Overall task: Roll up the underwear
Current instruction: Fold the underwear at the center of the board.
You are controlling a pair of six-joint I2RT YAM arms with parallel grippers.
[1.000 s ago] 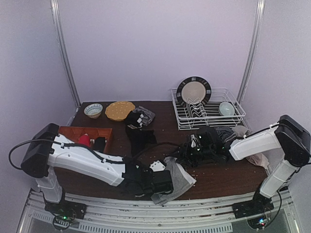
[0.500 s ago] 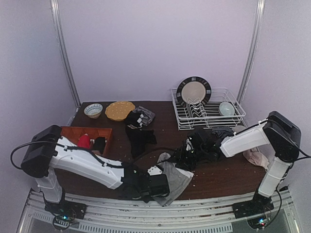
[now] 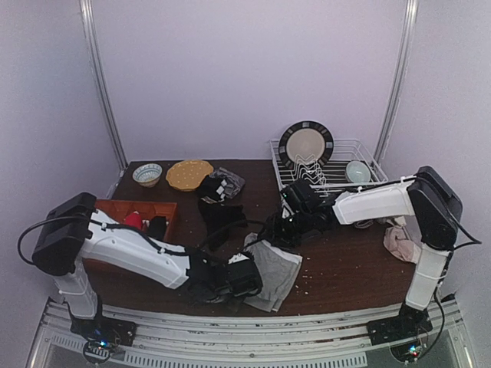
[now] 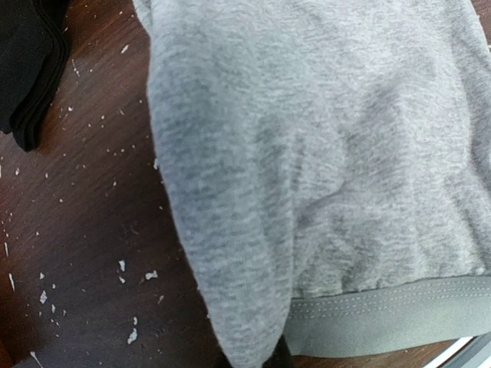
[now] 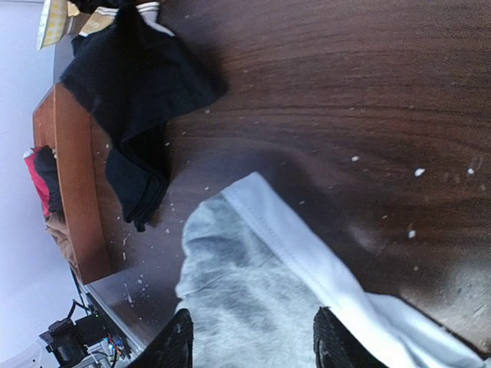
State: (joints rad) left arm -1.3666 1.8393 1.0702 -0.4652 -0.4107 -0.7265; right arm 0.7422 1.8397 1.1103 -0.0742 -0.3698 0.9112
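**A:** Where is the grey underwear (image 3: 275,268) lying?

**B:** It is lying on the table (image 3: 353,268), toward the near edge and between the two arms. It is spread mostly flat, with a band showing along one edge. White specks (image 4: 123,265) are dotting the dark wood around it.

**A:** What is the left gripper (image 3: 252,277) doing?

**B:** It is sitting low at the near-left corner of that garment with its fingers fully closed. In the left wrist view the grey cloth is gathering down into a dark fingertip at the bottom of the picture, so it is pinching the cloth there.

**A:** And the right gripper (image 5: 249,326)?

**B:** It is hanging over the far edge of the same garment. Its two fingers are standing clearly apart, with the pale band and grey cloth showing between them. Nothing is being clamped, and I cannot tell whether the tips are touching the cloth.

**A:** Is any other clothing showing?

**B:** The black underwear (image 3: 221,218) is lying crumpled just beyond the grey one and to its left. It is close to it but apart, beside the wooden tray (image 3: 138,205). A dark bundle (image 3: 221,185) is lying farther back, next to the yellow plate (image 3: 189,175).

**A:** And on the right?

**B:** A wire dish rack (image 3: 368,188) is standing at the far right corner, well apart from the garments.
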